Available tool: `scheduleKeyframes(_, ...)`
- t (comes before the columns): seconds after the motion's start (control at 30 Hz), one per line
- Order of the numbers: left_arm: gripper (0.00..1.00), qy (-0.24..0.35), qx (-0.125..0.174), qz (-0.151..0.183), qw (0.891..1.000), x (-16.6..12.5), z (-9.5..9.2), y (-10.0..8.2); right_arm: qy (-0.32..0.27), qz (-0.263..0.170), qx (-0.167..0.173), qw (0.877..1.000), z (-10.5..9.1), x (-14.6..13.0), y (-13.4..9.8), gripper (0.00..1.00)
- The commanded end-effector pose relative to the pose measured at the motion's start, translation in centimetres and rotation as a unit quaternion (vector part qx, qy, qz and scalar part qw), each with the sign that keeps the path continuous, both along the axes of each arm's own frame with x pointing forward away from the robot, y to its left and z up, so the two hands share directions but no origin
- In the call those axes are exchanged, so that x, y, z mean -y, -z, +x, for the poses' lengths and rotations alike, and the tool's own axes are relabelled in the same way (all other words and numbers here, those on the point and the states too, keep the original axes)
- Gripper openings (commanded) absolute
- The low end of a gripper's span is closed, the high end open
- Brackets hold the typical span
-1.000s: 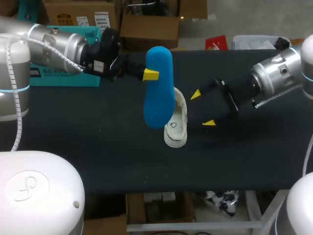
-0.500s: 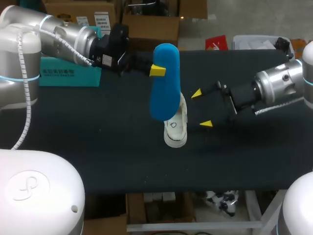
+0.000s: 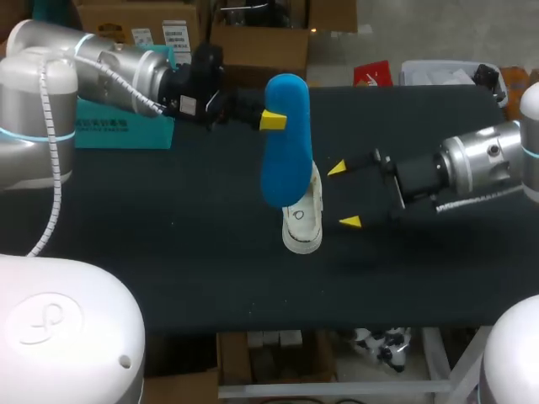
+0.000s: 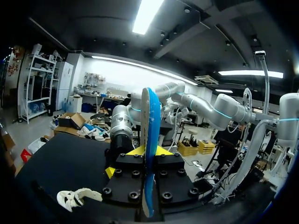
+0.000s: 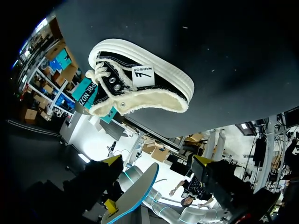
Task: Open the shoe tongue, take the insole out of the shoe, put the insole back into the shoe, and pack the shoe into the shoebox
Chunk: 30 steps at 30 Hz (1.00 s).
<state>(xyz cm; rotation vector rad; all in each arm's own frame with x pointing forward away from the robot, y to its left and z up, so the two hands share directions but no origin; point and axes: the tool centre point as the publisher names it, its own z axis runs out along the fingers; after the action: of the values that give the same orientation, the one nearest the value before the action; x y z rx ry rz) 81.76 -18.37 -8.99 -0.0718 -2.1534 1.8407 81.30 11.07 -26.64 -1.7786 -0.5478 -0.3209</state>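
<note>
A blue insole hangs upright over the toe of the shoe, with my left gripper shut on its upper part. In the left wrist view the insole shows edge-on, clamped between the fingers of that gripper, and the shoe lies low to one side. My right gripper stands open just right of the shoe, empty. Ahead of its own fingers, the right wrist view shows the black and white shoe standing on its sole, and the insole close by.
A teal shoebox sits at the table's back left, partly behind my left arm. The dark table top stretches bare in front of the shoe and to its left.
My left arm has carried the insole a little to the right, over the shoe. My right gripper has shifted slightly toward the front, still open beside the shoe.
</note>
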Motion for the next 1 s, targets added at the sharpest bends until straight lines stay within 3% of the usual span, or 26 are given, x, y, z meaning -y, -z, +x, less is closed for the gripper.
scheduleKeyframes(0.03,0.00,0.000,0.000,0.000,1.000,0.10,0.05,-0.10,0.001,0.001,0.000,1.000,-0.07,0.06,0.06,1.00)
scheduleKeyframes(0.37,0.00,0.000,0.000,0.000,1.000,0.10,0.05,-0.10,0.001,0.001,0.000,1.000,-0.07,0.06,0.06,1.00)
scheduleKeyframes(0.53,0.00,0.000,0.000,0.000,1.000,0.10,0.05,-0.10,0.045,0.058,-0.027,0.997,0.11,0.08,0.17,1.00)
scheduleKeyframes(0.63,0.00,0.000,0.000,0.000,1.000,0.10,0.05,-0.10,0.055,0.068,-0.042,0.995,0.24,-0.05,0.32,1.00)
scheduleKeyframes(1.0,0.00,0.000,0.000,0.000,1.000,0.10,0.05,-0.10,0.061,0.064,-0.077,0.993,0.81,-0.49,0.22,1.00)
